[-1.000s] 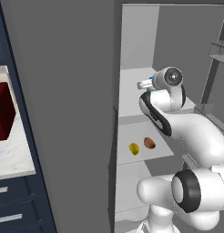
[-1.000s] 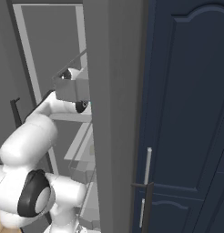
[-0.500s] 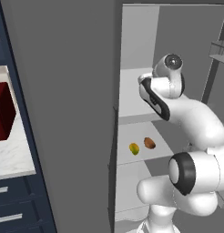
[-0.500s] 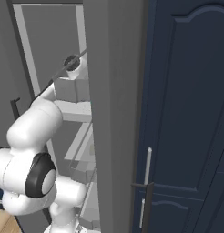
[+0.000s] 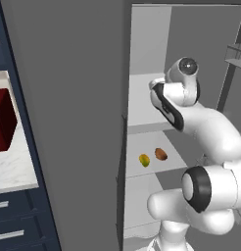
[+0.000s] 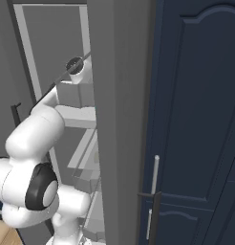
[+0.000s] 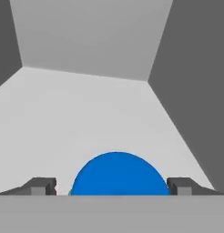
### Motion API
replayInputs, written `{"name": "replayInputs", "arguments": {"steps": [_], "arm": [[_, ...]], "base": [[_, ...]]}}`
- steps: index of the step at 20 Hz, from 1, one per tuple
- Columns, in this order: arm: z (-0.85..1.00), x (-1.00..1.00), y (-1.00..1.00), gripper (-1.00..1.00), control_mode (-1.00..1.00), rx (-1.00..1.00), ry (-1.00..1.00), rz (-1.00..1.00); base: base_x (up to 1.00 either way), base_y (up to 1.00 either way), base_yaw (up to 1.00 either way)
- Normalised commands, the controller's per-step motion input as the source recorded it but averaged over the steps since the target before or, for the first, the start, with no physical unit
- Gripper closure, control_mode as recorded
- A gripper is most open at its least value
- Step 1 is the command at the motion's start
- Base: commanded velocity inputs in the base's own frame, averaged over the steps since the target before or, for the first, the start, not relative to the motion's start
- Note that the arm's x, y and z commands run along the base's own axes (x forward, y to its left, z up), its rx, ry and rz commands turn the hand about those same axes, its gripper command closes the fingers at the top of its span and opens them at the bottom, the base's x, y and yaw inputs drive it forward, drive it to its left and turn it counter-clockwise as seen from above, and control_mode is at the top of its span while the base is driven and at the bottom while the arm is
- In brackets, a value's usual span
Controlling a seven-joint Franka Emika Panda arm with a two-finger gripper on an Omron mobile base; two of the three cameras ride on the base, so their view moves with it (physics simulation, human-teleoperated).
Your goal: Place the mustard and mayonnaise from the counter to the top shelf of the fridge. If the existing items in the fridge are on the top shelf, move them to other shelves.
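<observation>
Now mayonnaise (image 7: 117, 175) sits between gripper (image 7: 113, 185) fingertips — untouched.

Dark red box (image 5: 2, 120); navy cabinet door (image 6: 196, 119)

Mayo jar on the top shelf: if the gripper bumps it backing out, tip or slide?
Probably slides: the mayonnaise looks squat under its broad blue lid, on the flat top shelf. Likely rigid. The open fingertips stand on either side of it, so a straight retreat should miss it.

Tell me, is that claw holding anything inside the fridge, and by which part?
The claw straddles the mayonnaise's blue lid over the top shelf, with a small gap at the left tip; it is not gripping.
</observation>
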Motion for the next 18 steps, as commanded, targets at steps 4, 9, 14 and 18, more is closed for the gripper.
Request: {"name": "replayInputs", "arguments": {"steps": [4, 9, 14, 18], "arm": [[0.0, -0.51, 0.0, -1.0, -1.0, 0.0, -0.1, 0.0], [0.0, -1.0, 0.13, -1.0, -1.0, 0.0, -0.21, -0.03], [0.21, -1.0, 0.6, -1.0, -1.0, 0.0, -0.25, -0.09], [0.57, -1.0, 0.57, -1.0, -1.0, 0.07, -0.04, -0.1]], "base": [[0.0, 0.0, 0.0], [0.0, 0.0, 0.0], [0.0, 0.0, 0.0], [0.0, 0.0, 0.0]]}}
